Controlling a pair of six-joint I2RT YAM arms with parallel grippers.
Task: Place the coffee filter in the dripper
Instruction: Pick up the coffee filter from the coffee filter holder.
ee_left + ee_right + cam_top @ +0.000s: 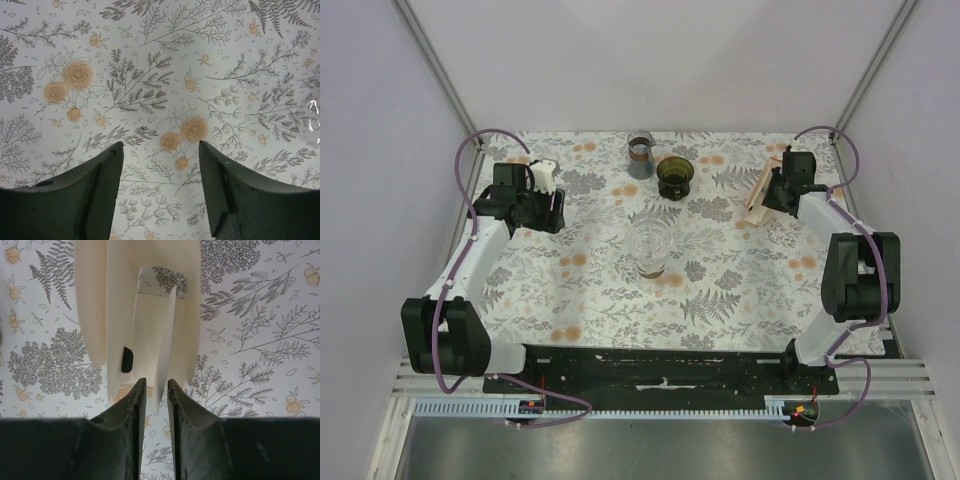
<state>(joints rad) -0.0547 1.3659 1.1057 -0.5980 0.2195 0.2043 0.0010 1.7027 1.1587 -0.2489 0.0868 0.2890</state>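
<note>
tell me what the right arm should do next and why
Probably draw the right gripper back, sliding the coffee filter out of the pale packet. Its jaws look nearly closed on a thin pale sheet, apparently the filter, which overlaps the packet. The dripper, off to the left in the top view, shows no white paper inside.

The floral-printed worktop carried a glass jar and the dripper just beside each other at the back. A clear carafe stood near the middle, a pale packet towards the right.
</note>
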